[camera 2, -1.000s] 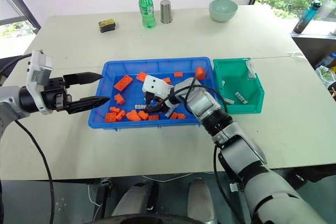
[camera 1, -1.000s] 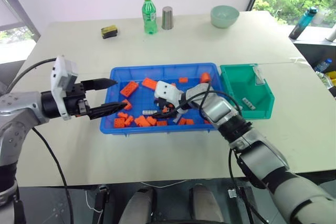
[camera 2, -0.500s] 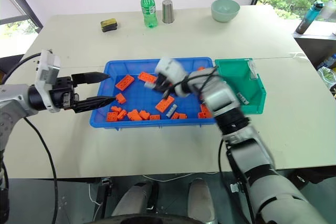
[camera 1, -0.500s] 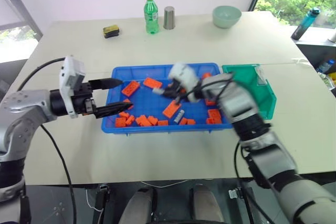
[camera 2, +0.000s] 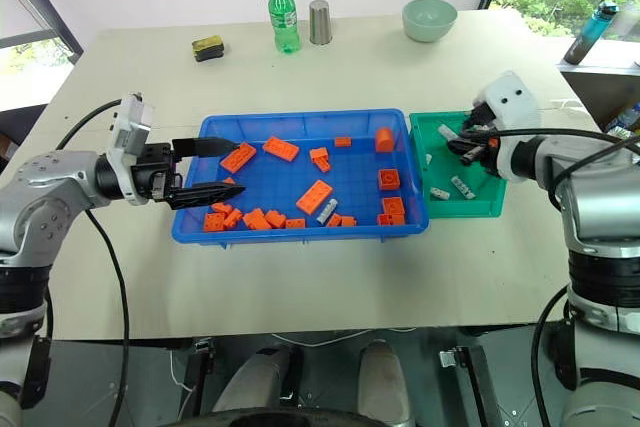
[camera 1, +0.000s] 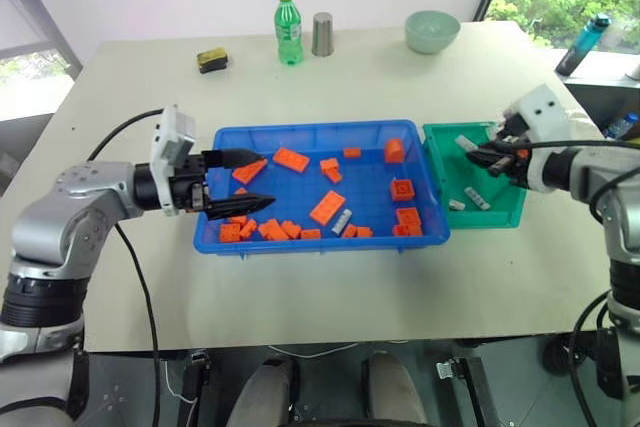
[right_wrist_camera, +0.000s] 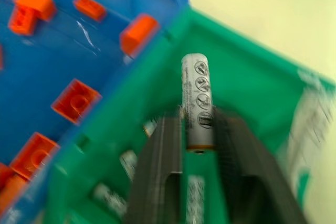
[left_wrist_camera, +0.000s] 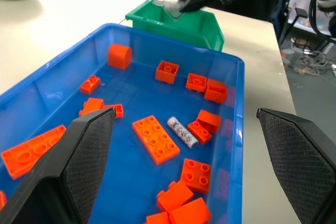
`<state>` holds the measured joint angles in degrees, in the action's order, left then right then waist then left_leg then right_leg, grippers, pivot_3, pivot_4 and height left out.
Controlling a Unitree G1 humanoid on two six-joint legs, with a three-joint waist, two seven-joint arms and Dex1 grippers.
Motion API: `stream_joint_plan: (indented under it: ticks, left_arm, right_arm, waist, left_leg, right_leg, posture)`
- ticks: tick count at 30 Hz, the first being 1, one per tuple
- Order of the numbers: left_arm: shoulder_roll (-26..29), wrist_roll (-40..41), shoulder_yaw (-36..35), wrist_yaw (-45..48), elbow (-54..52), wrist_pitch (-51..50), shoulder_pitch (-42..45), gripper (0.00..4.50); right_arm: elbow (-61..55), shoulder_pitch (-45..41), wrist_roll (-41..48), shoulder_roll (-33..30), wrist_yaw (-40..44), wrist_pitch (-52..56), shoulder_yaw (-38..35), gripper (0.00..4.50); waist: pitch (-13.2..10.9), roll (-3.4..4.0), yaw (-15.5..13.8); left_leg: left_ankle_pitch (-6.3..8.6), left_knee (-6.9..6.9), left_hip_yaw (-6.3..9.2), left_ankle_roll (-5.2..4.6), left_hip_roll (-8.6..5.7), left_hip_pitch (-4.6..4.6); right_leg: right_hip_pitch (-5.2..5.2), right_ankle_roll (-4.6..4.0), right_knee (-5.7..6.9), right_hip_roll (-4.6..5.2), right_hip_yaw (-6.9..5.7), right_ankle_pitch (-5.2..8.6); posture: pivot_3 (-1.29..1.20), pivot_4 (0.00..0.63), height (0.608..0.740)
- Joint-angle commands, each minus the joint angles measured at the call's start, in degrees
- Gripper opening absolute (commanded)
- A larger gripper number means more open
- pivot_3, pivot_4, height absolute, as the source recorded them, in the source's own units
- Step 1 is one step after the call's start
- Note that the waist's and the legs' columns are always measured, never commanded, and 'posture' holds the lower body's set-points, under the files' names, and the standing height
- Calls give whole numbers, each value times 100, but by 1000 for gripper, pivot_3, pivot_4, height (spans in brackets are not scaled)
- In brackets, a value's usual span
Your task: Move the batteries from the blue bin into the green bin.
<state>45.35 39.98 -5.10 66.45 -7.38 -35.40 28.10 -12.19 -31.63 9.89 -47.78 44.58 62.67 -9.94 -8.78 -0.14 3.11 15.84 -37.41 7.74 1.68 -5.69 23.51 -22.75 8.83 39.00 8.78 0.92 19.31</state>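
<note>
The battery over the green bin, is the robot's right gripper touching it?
Touching. The right wrist view shows the battery pinched between both fingers of the right gripper.

Head stereo pair looks down over the table [camera 1: 330, 327]; left wrist view skims the blue bin [left_wrist_camera: 239, 93]; right wrist, seemingly very close, overlooks the green bin [right_wrist_camera: 247, 85]

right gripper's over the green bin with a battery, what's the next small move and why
Probably open the right gripper and let the battery drop. It sits pinched between the fingers directly above the green bin, where other batteries already lie, so nothing more needs carrying. One battery remains among the orange bricks in the blue bin.
</note>
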Motion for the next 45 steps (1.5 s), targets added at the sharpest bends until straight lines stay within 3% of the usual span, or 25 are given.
stream_joint_plan:
  ticks: [1,2,5,9,14,15,17,22,30,33,37,45]
  left_arm:
    - [8,-39,-36,101,14,104,129,4500]
    - [20,-35,-56,113,1,92,123,4500]
    - [45,-40,-108,138,-26,67,106,4500]
    - [106,-16,-247,51,-173,24,-27,4500]
    - [183,74,-446,-105,-477,-75,-284,4500]
    - [200,102,-490,-141,-549,-105,-341,4500]
    - [225,159,-596,-225,-708,-180,-455,4500]
    - [340,280,-876,-414,-1038,-312,-757,4500]
    - [396,466,-1247,-717,-1423,-419,-1210,4500]
    - [420,523,-1328,-819,-1489,-441,-1293,4500]
    - [441,601,-1394,-899,-1553,-473,-1375,4500]
    - [392,539,-1127,-886,-1358,-343,-1162,4500]
  right_arm:
    - [-58,-20,-10,-103,-208,-321,-36,2973]
    - [4,-117,-9,-117,-201,-447,41,3452]
    - [166,-430,70,-121,-105,-728,220,3452]
    - [350,-1352,418,344,346,-786,958,3452]
    - [537,-1627,496,990,609,-871,1884,3452]
    - [602,-1634,468,1098,638,-937,2038,4018]
    - [758,-1620,396,1222,791,-1150,2381,4461]
    - [1834,-1868,-409,1163,1506,-2881,3367,4461]
    - [3463,-2305,-988,1415,2364,-4228,3742,4461]
    - [3320,-2380,-953,1604,2310,-3805,3540,4461]
    - [2146,-2224,-640,1546,2351,-2618,3260,4461]
    - [1072,-2112,-525,1375,2135,-1042,3298,4461]
  waist:
    - [0,0,4]
    - [0,0,2]
    - [0,0,6]
    - [0,0,80]
    - [1,-1,90]
    - [0,-1,80]
    - [0,-3,59]
    - [0,-3,70]
    - [0,-3,95]
    - [0,-3,93]
    - [-1,-2,87]
    - [0,-3,52]
  left_leg:
    - [0,0,0,0,0,0]
    - [0,0,0,0,0,0]
    - [0,0,1,0,0,0]
    - [-1,1,0,1,2,0]
    - [0,5,7,1,12,-1]
    - [0,4,7,1,10,-1]
    - [-1,2,12,1,7,1]
    - [-1,-2,18,1,1,2]
    - [-1,1,17,2,6,1]
    - [-1,1,17,2,6,1]
    - [-1,1,17,3,7,1]
    - [-1,-2,21,3,4,1]
  right_leg:
    - [0,0,0,0,0,0]
    - [0,0,0,0,0,0]
    - [1,0,-1,0,0,0]
    - [-1,0,-2,-1,0,0]
    - [1,0,-2,-10,-4,0]
    - [1,0,-2,-8,-3,0]
    - [0,0,-2,-6,-4,0]
    - [3,0,-2,-4,-5,0]
    - [0,0,-2,-8,-6,0]
    - [0,0,-3,-7,-6,0]
    - [-2,0,-2,-7,-5,0]
    - [3,0,-3,-5,-5,0]
  posture:
    - [0,150,727]
    - [0,150,727]
    - [0,150,727]
    - [0,150,727]
    - [0,150,727]
    - [0,150,727]
    - [0,150,727]
    - [0,150,727]
    - [0,150,727]
    - [0,150,727]
    - [0,150,727]
    - [0,150,727]
